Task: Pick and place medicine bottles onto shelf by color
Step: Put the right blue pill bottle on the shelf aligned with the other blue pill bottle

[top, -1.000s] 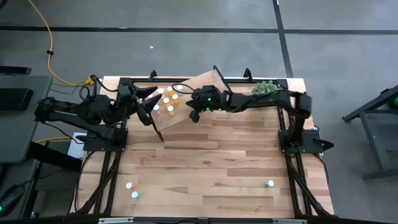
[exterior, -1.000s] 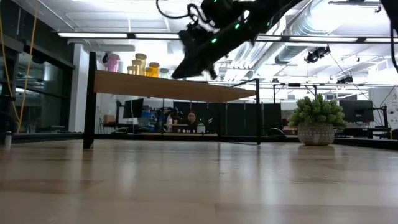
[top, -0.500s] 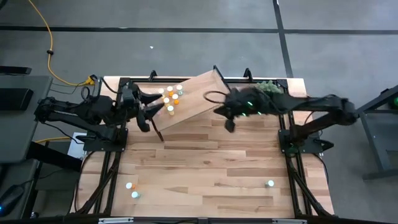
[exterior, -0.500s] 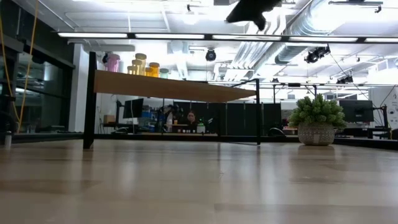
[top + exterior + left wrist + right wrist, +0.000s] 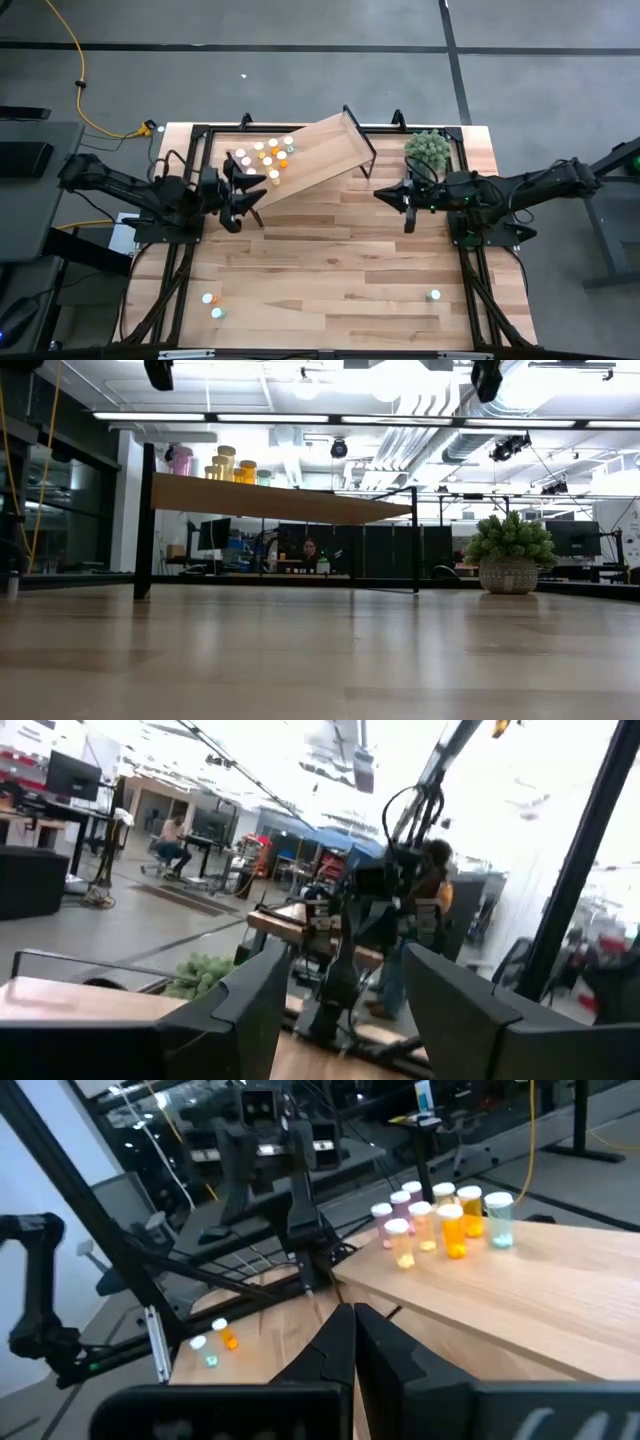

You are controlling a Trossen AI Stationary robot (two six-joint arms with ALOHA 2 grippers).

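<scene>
Several medicine bottles (image 5: pixel 268 158) with white caps stand in a cluster on the left end of the light-wood shelf (image 5: pixel 315 150); the right wrist view shows the cluster (image 5: pixel 440 1220) in orange, yellow, pink and teal. Two more bottles (image 5: pixel 212 305) stand on the table near its front left. A third bottle (image 5: pixel 435 295) stands near the front right. My left gripper (image 5: pixel 248 190) hangs open beside the shelf's near left corner, holding nothing. My right gripper (image 5: pixel 385 195) is shut and empty, right of the shelf, below the plant.
A fuzzy green plant in a pot (image 5: pixel 428 147) stands at the far right of the table, close to my right arm. The shelf's black legs (image 5: pixel 148 520) stand on the tabletop. Bare wood (image 5: pixel 330 270) spreads across the table's middle and front.
My right gripper, shut throughout, has drawn back from above the shelf toward the table's right edge and now sits beside the plant. My left gripper has sunk a little and shifted toward the near edge, still open. The bottles on the shelf have not moved.
</scene>
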